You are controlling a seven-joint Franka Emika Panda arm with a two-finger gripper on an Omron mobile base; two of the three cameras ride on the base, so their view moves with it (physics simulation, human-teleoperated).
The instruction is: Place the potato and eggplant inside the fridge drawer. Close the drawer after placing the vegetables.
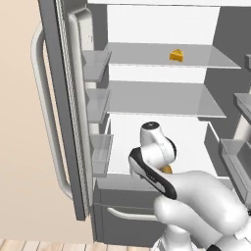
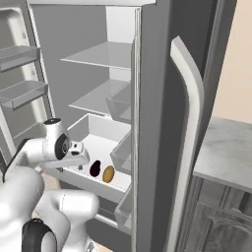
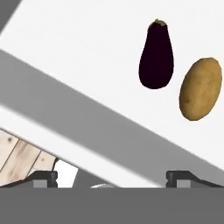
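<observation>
White open fridge drawer [image 2: 101,129] holds near-black eggplant [image 3: 156,55] just beside orange-brown potato [image 3: 201,89] | two-finger gripper [image 3: 111,177] spread wide, empty, above drawer's front | step: closing; next: push drawer front inward.

left base view: looking forward from behind-left into the open fridge [image 1: 162,98].
right base view: facing the same fridge, from behind-right.
hand view: looking closely down into the drawer [image 3: 87,52], which the right base view is also showing.

Eggplant [image 3: 156,54], near-black, and potato [image 3: 201,89], orange-brown oval, lie side by side, just apart, on white floor of open fridge drawer [image 2: 101,127]
</observation>
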